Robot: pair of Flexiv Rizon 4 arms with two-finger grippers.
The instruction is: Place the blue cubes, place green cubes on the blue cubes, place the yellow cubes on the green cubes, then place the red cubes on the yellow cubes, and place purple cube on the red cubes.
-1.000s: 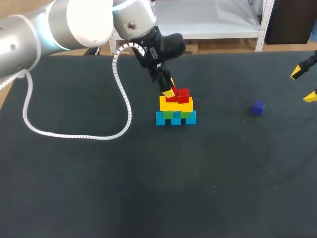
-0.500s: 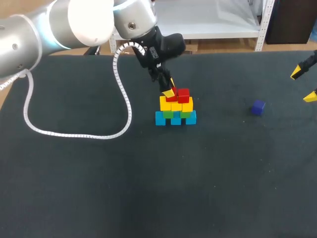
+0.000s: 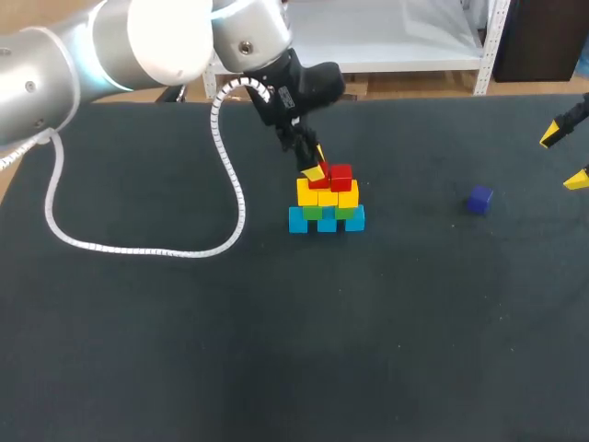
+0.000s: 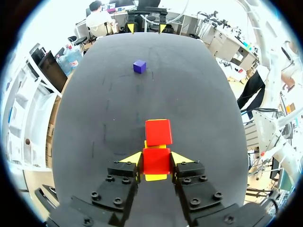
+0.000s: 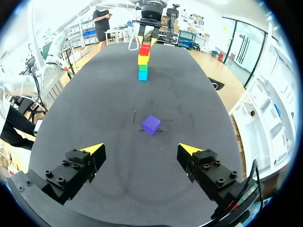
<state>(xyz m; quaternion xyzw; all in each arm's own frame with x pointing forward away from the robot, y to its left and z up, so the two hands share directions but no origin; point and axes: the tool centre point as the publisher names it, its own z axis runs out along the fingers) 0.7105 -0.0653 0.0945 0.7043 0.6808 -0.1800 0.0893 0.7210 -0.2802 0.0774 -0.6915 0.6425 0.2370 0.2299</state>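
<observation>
A cube stack stands mid-table: a row of blue cubes point(image 3: 326, 220), green cubes point(image 3: 313, 213) on them, then yellow cubes point(image 3: 328, 195). Two red cubes sit side by side on the yellow row. My left gripper point(image 3: 316, 171) point(image 4: 156, 160) is shut on the nearer red cube point(image 4: 156, 161), which rests on the yellow layer; the other red cube point(image 3: 341, 175) point(image 4: 158, 132) lies just ahead of it. The purple cube point(image 3: 479, 199) point(image 5: 151, 125) lies alone to the right. My right gripper point(image 3: 563, 158) point(image 5: 141, 150) hovers open at the table's right edge, well back from the purple cube.
A white coiled cable point(image 3: 138, 249) from my left arm loops across the left part of the table. The dark tabletop point(image 3: 368, 350) stretches in front of the stack. In the right wrist view the cube stack point(image 5: 143, 61) stands far beyond the purple cube.
</observation>
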